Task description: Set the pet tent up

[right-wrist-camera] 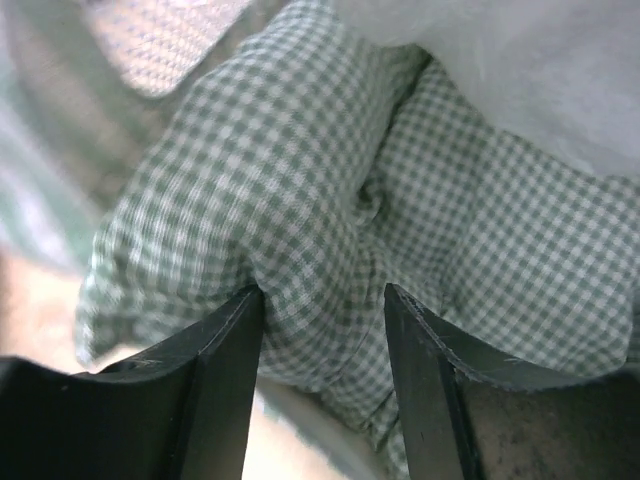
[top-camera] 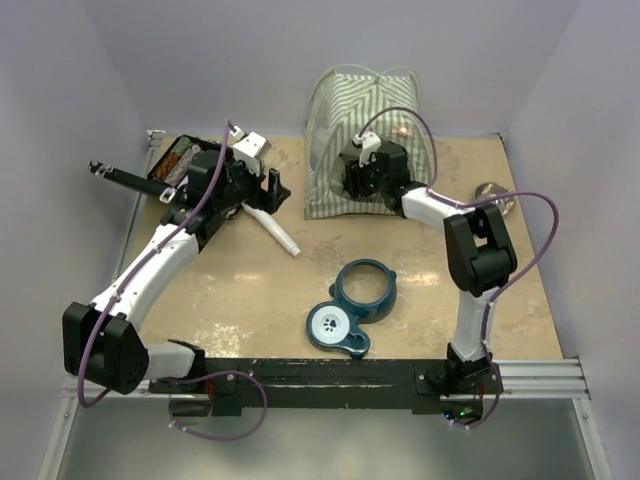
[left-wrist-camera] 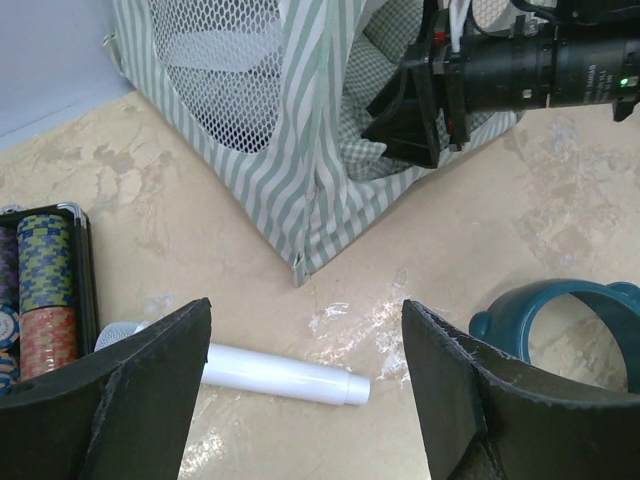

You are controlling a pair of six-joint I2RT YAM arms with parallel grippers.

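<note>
The green-and-white striped pet tent (top-camera: 340,110) stands upright at the back of the table, its mesh window and doorway showing in the left wrist view (left-wrist-camera: 300,150). My right gripper (top-camera: 362,185) reaches into the doorway and is part open around a bunched fold of the green checked cushion (right-wrist-camera: 300,200); in the right wrist view the gripper (right-wrist-camera: 322,292) has that fold between its fingers. My left gripper (top-camera: 272,188) is open and empty to the left of the tent, hovering (left-wrist-camera: 305,370) over a white tube (left-wrist-camera: 290,372) lying on the table.
A teal double pet-bowl stand (top-camera: 355,305) lies at the centre front, also in the left wrist view (left-wrist-camera: 570,320). A black case of poker chips (top-camera: 175,160) sits at the back left. A metal bowl (top-camera: 495,193) lies at the right.
</note>
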